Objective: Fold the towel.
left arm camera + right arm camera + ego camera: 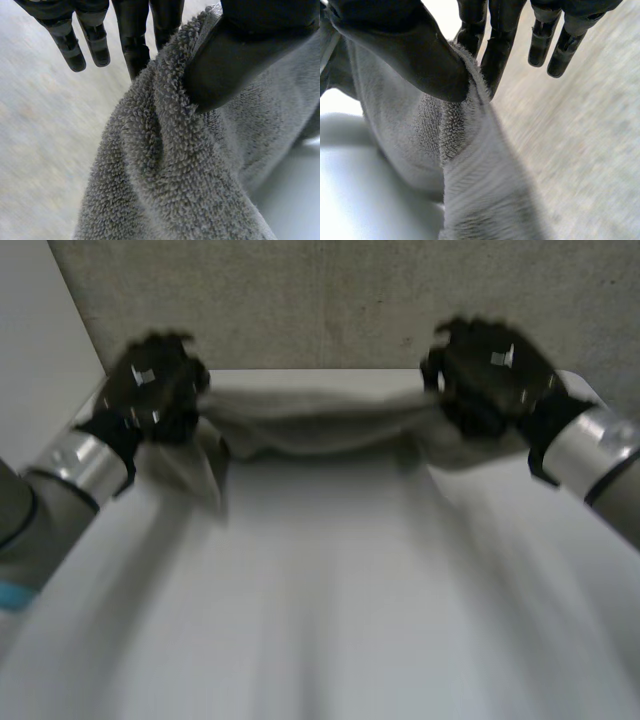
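A grey terry towel hangs stretched between my two hands above the far part of the white table. My left hand pinches one end of the towel between its thumb and fingers. My right hand pinches the other end of the towel between thumb and fingers. Both hands are raised off the table. A loose flap of towel droops below the left hand.
A grey concrete wall stands right behind the table's far edge. The near and middle table surface lies below the hanging towel.
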Controlling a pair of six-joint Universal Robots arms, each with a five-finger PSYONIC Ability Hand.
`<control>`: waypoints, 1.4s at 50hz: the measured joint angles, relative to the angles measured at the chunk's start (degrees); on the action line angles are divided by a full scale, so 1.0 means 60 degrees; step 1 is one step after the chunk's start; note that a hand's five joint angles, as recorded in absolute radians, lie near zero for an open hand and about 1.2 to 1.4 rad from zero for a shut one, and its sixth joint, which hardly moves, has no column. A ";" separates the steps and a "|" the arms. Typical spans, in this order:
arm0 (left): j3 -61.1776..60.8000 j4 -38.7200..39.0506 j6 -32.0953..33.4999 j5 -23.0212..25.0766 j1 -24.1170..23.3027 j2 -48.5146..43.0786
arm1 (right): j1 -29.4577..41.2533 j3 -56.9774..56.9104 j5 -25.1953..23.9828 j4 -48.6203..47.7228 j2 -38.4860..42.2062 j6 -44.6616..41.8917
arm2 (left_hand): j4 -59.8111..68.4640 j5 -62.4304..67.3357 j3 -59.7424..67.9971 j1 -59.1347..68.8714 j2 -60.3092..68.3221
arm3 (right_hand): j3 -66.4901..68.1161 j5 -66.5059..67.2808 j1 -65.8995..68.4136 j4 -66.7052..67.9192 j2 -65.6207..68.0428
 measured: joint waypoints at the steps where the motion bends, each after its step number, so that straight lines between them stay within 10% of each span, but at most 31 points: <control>1: -0.0279 -0.0007 0.0074 0.0157 0.0043 -0.0024 | -0.0049 0.0265 -0.0106 0.0053 -0.0008 -0.0209 | 0.0000 0.0000 0.0000 0.0001 0.0000 | 0.0001 0.0000 0.0001 0.0000 0.0000; 25: -0.1077 -0.1409 0.3119 -0.0193 0.0093 -0.1434 | -0.0388 0.1998 -0.0733 0.1130 0.1301 -0.2560 | 0.0000 -0.5091 0.0000 -0.4746 -0.4568 | 0.0000 0.0000 0.0001 0.0000 0.0001; 36: -0.0724 -0.0921 0.3064 -0.2169 0.0041 -0.1492 | -0.0535 0.2098 -0.0622 0.1081 0.1276 -0.2364 | 0.0000 -0.5093 0.0000 -0.4749 -0.4572 | 0.0000 0.0000 0.0002 0.0000 0.0001; 60: -0.1154 -0.0755 0.3224 -0.2994 0.0256 -0.1042 | -0.0964 0.2043 -0.0096 0.0976 0.0935 -0.1505 | 0.0000 -0.4903 0.0000 -0.4514 -0.4480 | 0.0000 0.0000 0.0002 0.0000 0.0001; 70: -0.1422 -0.0965 0.3197 -0.2820 0.0264 0.0102 | -0.1328 0.1761 -0.0115 0.1036 0.0369 -0.0464 | 0.0000 -0.0139 0.0000 -0.0040 0.0511 | 0.0000 0.0000 0.0002 0.0000 0.0001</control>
